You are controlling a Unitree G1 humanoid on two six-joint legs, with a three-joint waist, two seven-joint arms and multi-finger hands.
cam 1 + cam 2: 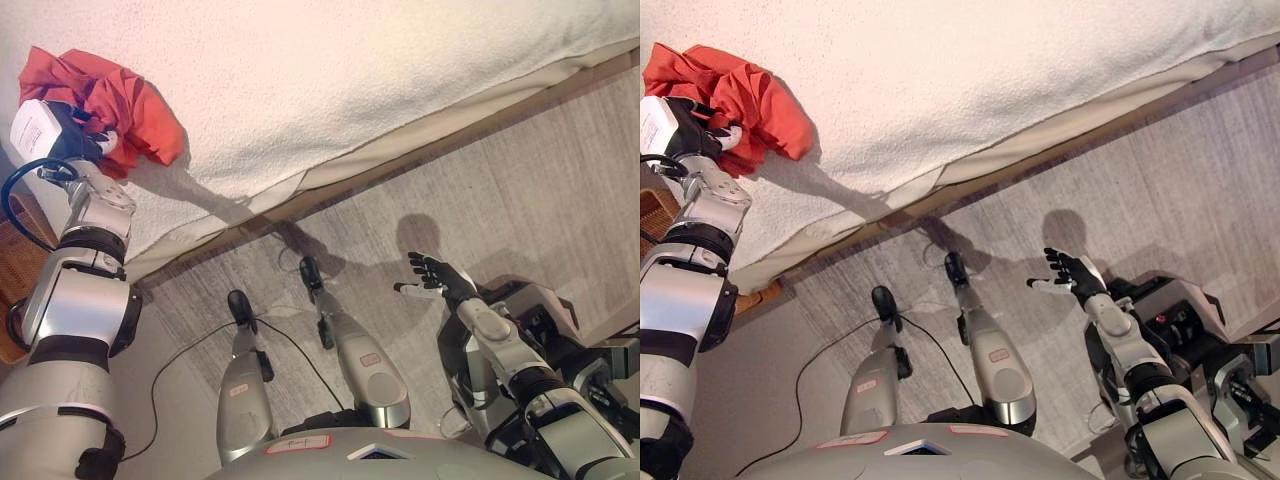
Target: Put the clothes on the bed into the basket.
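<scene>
Floor (560, 160) first, pale wood-grain boards, nearest the camera and wide open from about three o'clock up to two o'clock. Out over the boards, at roughly four o'clock, the right robot hand (432, 274) hangs with fingers spread and relaxed, holding nothing and well apart from the bed.

Further out, the bed (400, 60) fills the top of the scene under a white textured cover. Its near edge runs on a slant from nine o'clock up toward two o'clock, with a cream mattress side and a thin wooden strip below it, meeting the floor. There's a small pucker in the cover at the middle of that edge.

Farthest away, up at ten o'clock, the orange-red garment (130, 100) lies bunched on the cover near the bed's left end. The left robot hand (92, 140) is right against its near side, dark fingers pushed into the folds; whether they have closed on the cloth I cannot tell. The cover to the right of the garment is open all the way across.

At nine o'clock, below the bed edge, a brown woven object (654, 212) peeks out. The left eye view shows it beside the arm; in the right eye view the arm covers more of it.
</scene>
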